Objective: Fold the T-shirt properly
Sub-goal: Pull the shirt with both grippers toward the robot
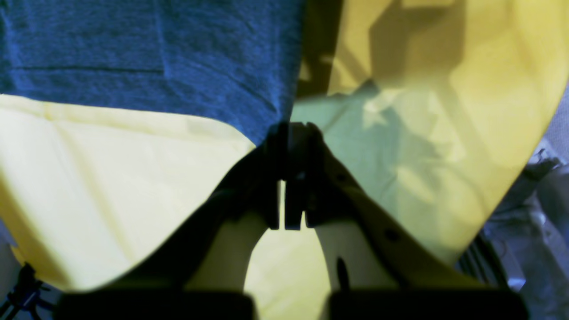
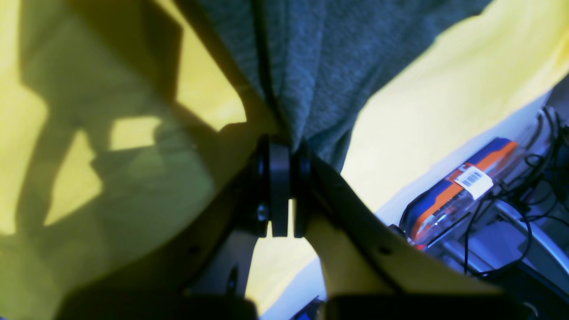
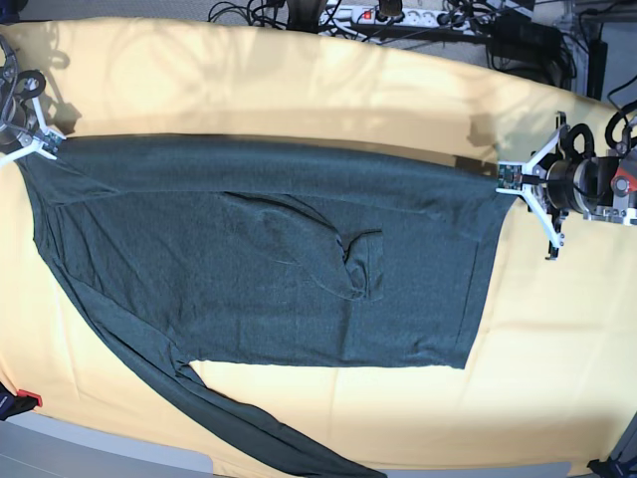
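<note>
The T-shirt (image 3: 269, 249), dark green-grey, hangs with its back edge held up off the yellow table (image 3: 299, 90). One long sleeve (image 3: 229, 423) trails toward the front edge, and the other is folded onto the body. At the right of the base view, my left gripper (image 3: 503, 179) is shut on the shirt's far right corner. The left wrist view shows its tips (image 1: 295, 130) pinched on the point of cloth (image 1: 155, 58). My right gripper (image 3: 48, 149) is shut on the far left corner. In the right wrist view, fabric (image 2: 333, 58) bunches into its closed tips (image 2: 284, 149).
A power strip and cables (image 3: 388, 15) lie beyond the table's back edge. An orange and blue box (image 2: 462, 186) and wires sit beside the table near my right arm. A small red object (image 3: 27, 400) is at the front left corner.
</note>
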{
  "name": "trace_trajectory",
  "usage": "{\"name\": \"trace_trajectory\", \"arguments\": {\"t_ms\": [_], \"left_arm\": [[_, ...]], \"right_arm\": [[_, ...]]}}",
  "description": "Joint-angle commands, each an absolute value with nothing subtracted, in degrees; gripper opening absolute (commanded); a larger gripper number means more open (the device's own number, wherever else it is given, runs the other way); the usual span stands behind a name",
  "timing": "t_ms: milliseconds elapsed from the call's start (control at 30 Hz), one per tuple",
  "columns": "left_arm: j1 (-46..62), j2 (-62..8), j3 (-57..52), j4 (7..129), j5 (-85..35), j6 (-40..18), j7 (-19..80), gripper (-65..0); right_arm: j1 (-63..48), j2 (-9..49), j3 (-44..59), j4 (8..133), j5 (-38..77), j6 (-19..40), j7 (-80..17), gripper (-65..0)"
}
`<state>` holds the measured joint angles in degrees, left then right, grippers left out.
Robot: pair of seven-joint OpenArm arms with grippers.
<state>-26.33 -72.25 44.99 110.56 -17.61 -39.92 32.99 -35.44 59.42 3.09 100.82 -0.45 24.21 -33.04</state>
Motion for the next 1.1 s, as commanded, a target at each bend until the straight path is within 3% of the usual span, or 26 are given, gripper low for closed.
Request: {"name": "trace_trajectory", "arguments": {"t_ms": [0, 567, 800, 1067], "left_arm": [[-26.5, -74.2, 44.2, 111.5, -17.7, -40.0, 33.0, -65.0], [-15.9, -81.1, 44.2, 117.6, -16.7, -40.0, 33.0, -65.0], [-12.0, -82.4, 44.2, 120.3, -16.6, -40.0, 33.0, -65.0], [-11.9, -83.5, 44.2, 120.4, -16.7, -40.0, 33.0, -65.0]], "right_arm": [[-35.9, 61.6, 3.9, 101.6, -1.3, 23.6, -34.4, -65.0], [-54.3, 64.6, 3.9, 109.0, -3.5, 19.9, -42.7, -65.0], [-57.5, 64.6, 3.9, 109.0, -5.6, 17.8, -43.4, -65.0], [-58.3, 64.6, 3.9, 109.0, -5.8, 19.4, -46.1, -65.0]]}}
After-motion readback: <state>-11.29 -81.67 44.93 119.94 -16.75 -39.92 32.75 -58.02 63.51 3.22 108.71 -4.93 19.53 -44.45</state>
